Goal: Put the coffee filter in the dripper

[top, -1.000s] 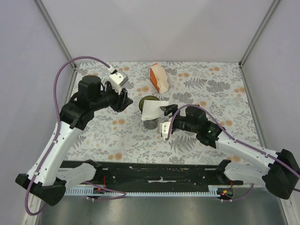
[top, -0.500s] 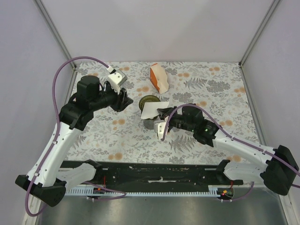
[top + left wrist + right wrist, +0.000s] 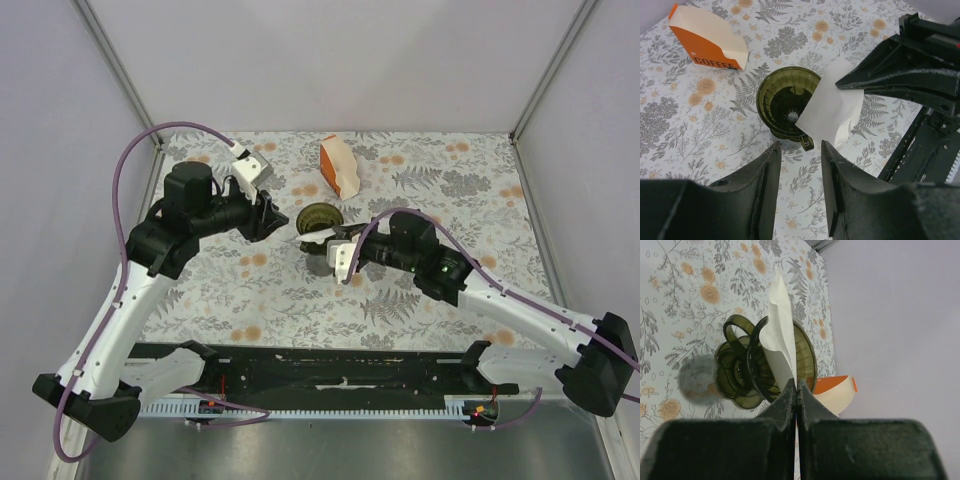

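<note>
Floral worktop (image 3: 450,180): right fingers (image 3: 777,412) pinch the coffee filter (image 3: 832,107) upright over the dripper's (image 3: 785,100) near rim; left fingers (image 3: 765,175) hang spread nearby.

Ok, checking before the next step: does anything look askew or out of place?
The thin white paper filter, pinched by the right gripper, hangs tilted over one side of the dark green ribbed dripper, flat and not seated inside.

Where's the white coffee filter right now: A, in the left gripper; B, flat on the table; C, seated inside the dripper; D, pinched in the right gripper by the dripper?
D: the right gripper is shut on the coffee filter, held at the dripper, whose bowl is empty.
</note>
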Controlling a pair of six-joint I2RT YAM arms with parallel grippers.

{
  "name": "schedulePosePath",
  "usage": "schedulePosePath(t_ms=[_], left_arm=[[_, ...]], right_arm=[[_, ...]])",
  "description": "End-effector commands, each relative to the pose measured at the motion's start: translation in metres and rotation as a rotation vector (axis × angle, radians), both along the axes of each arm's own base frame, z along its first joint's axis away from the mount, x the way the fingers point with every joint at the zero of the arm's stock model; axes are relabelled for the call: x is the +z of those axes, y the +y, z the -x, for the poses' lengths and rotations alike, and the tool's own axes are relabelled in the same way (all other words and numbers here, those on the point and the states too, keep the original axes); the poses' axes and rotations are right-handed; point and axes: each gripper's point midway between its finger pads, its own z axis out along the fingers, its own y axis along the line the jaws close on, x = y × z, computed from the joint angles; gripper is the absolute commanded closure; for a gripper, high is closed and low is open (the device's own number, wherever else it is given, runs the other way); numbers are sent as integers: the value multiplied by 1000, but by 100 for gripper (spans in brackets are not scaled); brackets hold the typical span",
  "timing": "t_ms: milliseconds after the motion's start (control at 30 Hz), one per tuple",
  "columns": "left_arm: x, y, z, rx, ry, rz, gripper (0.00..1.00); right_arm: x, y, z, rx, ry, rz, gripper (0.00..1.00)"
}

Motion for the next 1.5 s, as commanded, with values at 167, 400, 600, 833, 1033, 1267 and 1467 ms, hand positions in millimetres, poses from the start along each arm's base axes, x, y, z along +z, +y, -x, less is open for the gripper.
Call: schedulePosePath(t_ms=[167,400,600,833,1033,1267,1467], left_arm=[[84,-5,20,-160,-338,45,53],[76,-23,40,-390,-462,28,45],[91,-49,52,-491,-477,83,41],[86,-75,68,-544,-474,77,47],[85,-79,71,-562,-468,89,98],[93,-77,67,-499,-426,122,98],[101,-77,61,-435,-379,160,98]], right_arm=[[102,-4,5,-69,96,-300,100],[137,-19,43,25,184,-385,100],[155,-20,62,88,231,-436,100],[158,-13,71,153,259,-427,100],[162,-13,78,183,256,-432,100],[180,-33,88,183,140,-465,63],[195,-41,132,389,-155,-496,47]])
